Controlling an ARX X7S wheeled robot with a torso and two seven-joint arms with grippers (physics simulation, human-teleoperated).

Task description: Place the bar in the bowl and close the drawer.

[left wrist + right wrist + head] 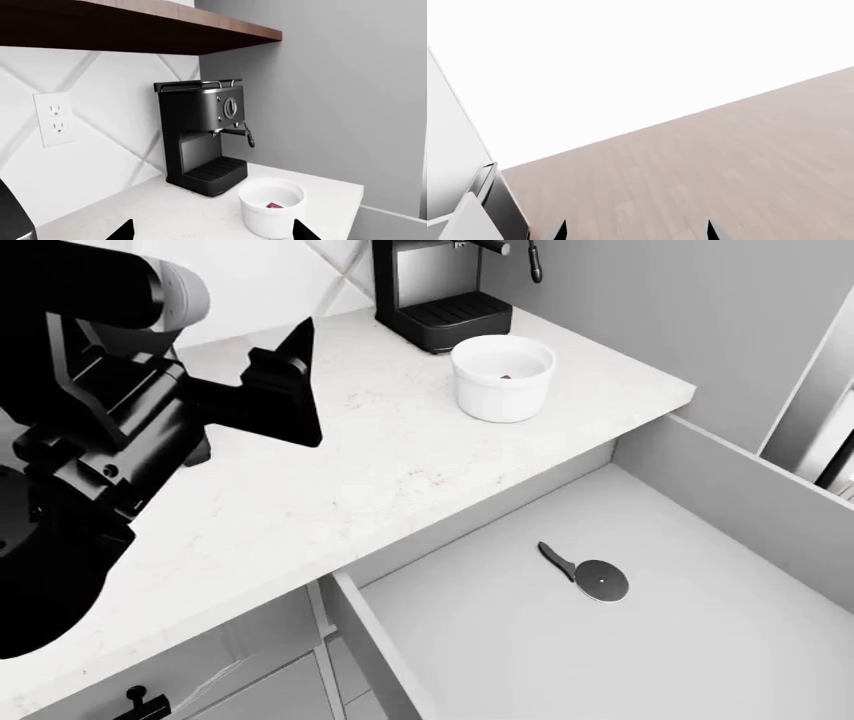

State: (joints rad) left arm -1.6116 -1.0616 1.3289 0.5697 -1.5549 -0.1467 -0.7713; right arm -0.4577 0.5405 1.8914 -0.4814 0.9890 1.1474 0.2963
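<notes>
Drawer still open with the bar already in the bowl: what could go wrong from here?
1. The drawer is wide open and the left gripper hangs over the counter, far from it; a reach across could knock the bowl holding the bar.
2. The pizza cutter lies loose in the drawer and may slide when it shuts.
3. The right gripper faces bare floor, away from the drawer.

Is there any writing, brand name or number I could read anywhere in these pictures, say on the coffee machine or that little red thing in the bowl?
None can be read.
Coffee machine: a round dial, but no legible brand or numbers.
Red bar in the bowl: too small to read any lettering.
Wall socket: no markings visible.
Pizza cutter in the drawer: no text visible.
</notes>
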